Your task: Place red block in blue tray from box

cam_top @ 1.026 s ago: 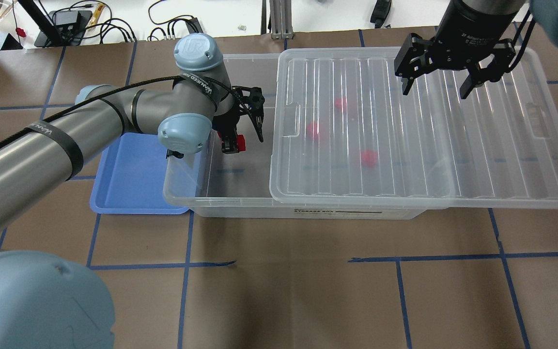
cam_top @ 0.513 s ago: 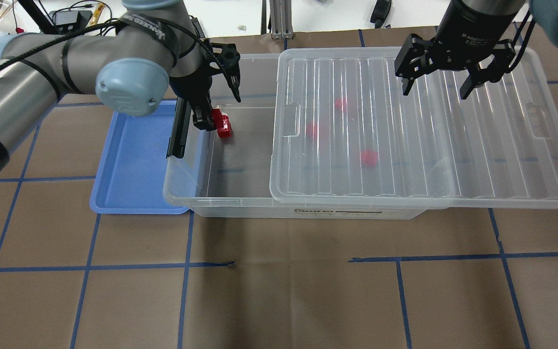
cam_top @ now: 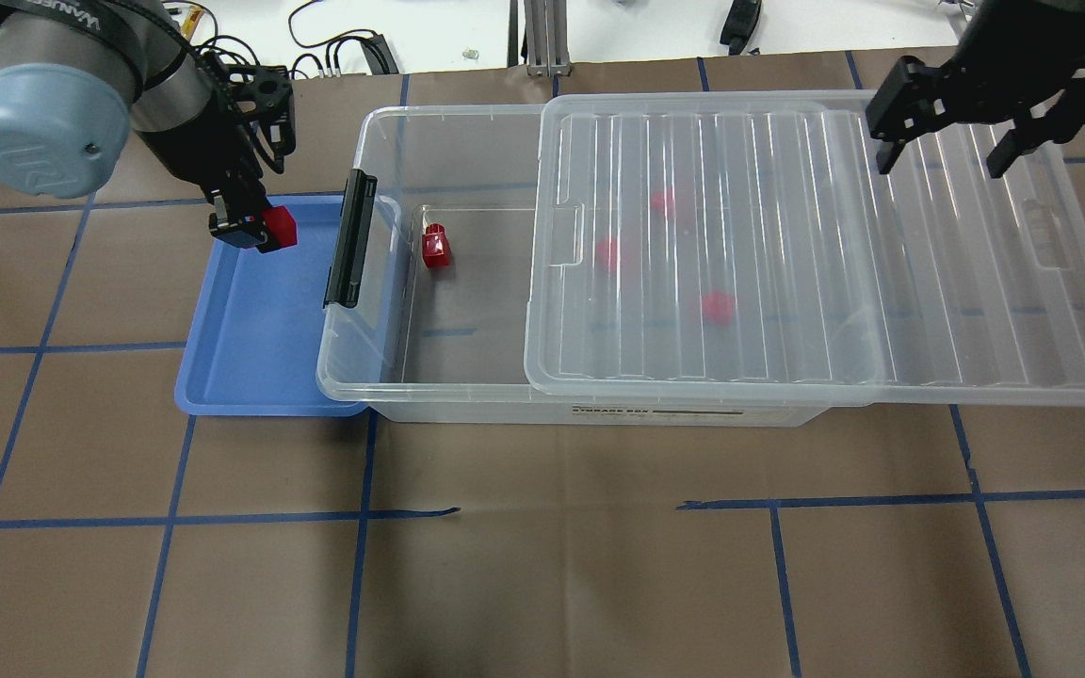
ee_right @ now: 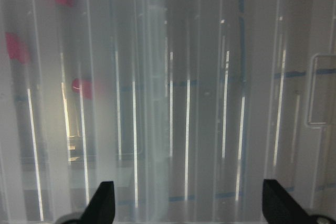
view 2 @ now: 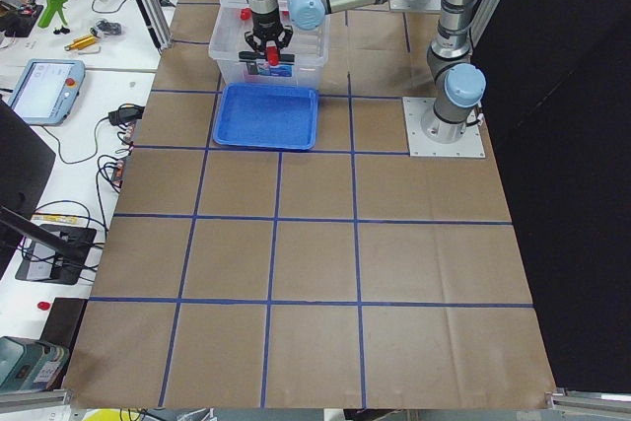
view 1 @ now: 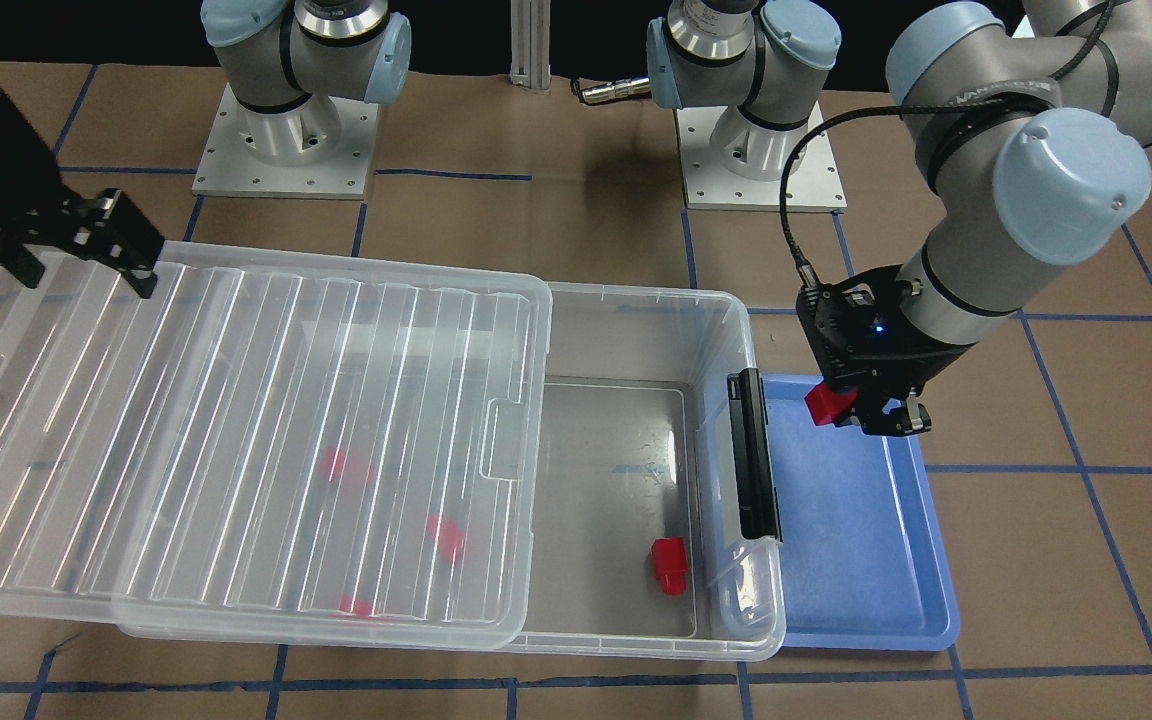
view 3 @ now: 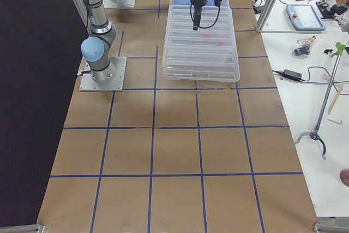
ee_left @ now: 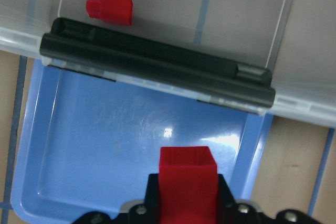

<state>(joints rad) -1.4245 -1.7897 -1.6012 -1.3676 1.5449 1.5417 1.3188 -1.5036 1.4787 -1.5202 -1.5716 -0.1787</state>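
Your table [cam_top: 542, 565] is covered in brown paper with a grid of blue tape lines. The biggest thing on it is the clear box [cam_top: 453, 111], which lies lengthwise near the edge across from the robot. Its ribbed clear lid [cam_top: 787, 282] lies offset toward the table's right end. It overhangs the box there and leaves the left end of the box uncovered. The blue tray [cam_top: 251, 358] sits against that uncovered end, on the side toward the table's left end, with part of its rim tucked under the box's lip. The black latch bar [cam_top: 350, 240] runs along the box's end wall, just beside the tray.

You can see the left claw [cam_top: 255, 229] in the air over the tray. It is closed tight on a red block [cam_top: 280, 227], which sticks out past the fingertips. The block is clear of the tray floor and has not been set down.

The right claw [cam_top: 938, 168] hangs over the lid near its right end, on the side toward the robot. Its fingers are spread wide and hold nothing. You cannot tell whether the tips touch the lid.

A second red block [cam_top: 435, 247] lies on the floor of the uncovered part of the box, near the latch end. Three more red blocks [cam_top: 609, 252] show blurred through the lid
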